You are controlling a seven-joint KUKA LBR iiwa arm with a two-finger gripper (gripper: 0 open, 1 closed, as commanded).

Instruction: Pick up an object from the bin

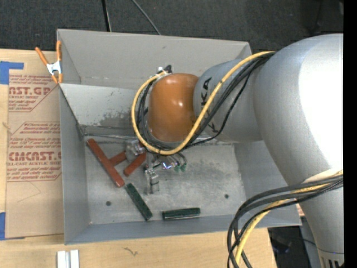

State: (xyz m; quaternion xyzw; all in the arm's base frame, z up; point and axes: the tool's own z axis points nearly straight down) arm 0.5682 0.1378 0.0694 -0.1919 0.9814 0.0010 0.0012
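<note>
Jaws apart or together, I cannot tell: my orange wrist cover (170, 108) and its cables hang over them, and I would not claim to hold anything. My gripper (150, 178) stands low over the floor of the bin (215, 172), about midway between the left and right walls.

Nearest to it is a short red-brown bar (135, 164). It lies just beside the gripper, on the side of the bin's left wall and a little toward the back wall. Its long axis runs slantwise, from the front-left toward the back-right, and its back end points in under my wrist. As I judge it, a grasp there turns on this: the bar is beside my tip, not beneath it, so I would have to shift toward the left wall and set the jaws across that slant.

Farther toward the left wall lies a long red-brown bar (104, 162), slanted the other way, with a red-brown stub (117, 159) lying against it. Whether the short bar touches these I cannot say.

Toward the front wall, near my tip, lies a slanted dark green bar (138, 201). A second dark green bar (181, 213) lies along the front wall, well apart from the red ones.
</note>
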